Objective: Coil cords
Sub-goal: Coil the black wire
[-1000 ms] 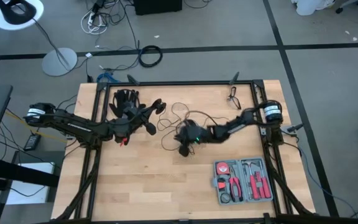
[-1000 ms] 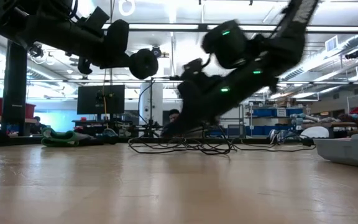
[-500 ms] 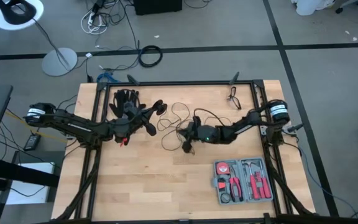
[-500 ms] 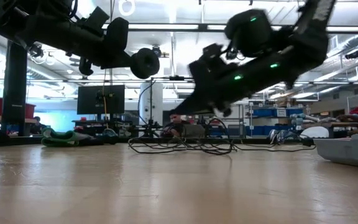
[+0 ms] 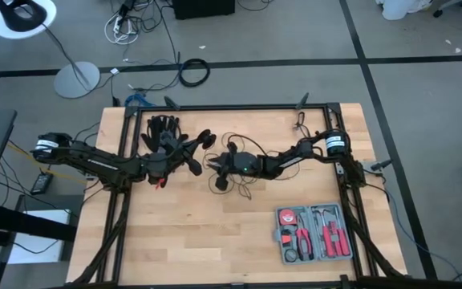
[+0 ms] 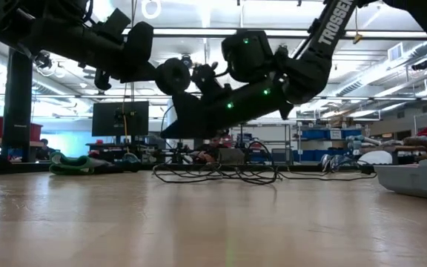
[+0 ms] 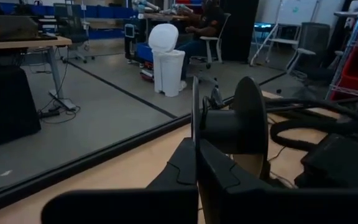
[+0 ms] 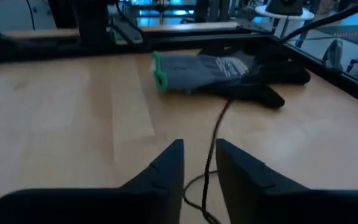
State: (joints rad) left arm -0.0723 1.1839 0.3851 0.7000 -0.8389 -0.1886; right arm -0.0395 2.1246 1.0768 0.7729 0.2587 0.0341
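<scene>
Grey tray (image 5: 281,241) at the near right of the worktop (image 5: 183,233), and it's loaded: red-handled pliers (image 5: 304,242), more red-handled tools (image 5: 334,238) beside them, a round tape measure (image 5: 289,217) in its far corner.

Up the worktop to the middle, and here's the cord (image 5: 243,146): thin black wire lying in loose loops on the wood, with one strand (image 8: 216,134) running off toward the glove (image 5: 164,126). The right end effector (image 5: 224,163) hangs right over the left edge of that tangle; the low view shows it clear above the wood, tilted down. Its wrist view gives the story: both fingers (image 8: 166,163) parted by a narrow gap, and the wire passes through that gap without being pinched, so nothing is gripped there.

Just to its left, the left end effector (image 5: 192,150) is up off the worktop too, fingers clamped on the small black disc (image 7: 251,121), which stands on edge in its wrist view. The disc sits just beside the right end effector, with the two arms nose to nose.

Farther back, the black and grey glove with a green cuff lies at the far left of the worktop, and a small black clip (image 5: 302,124) lies at the far right.
</scene>
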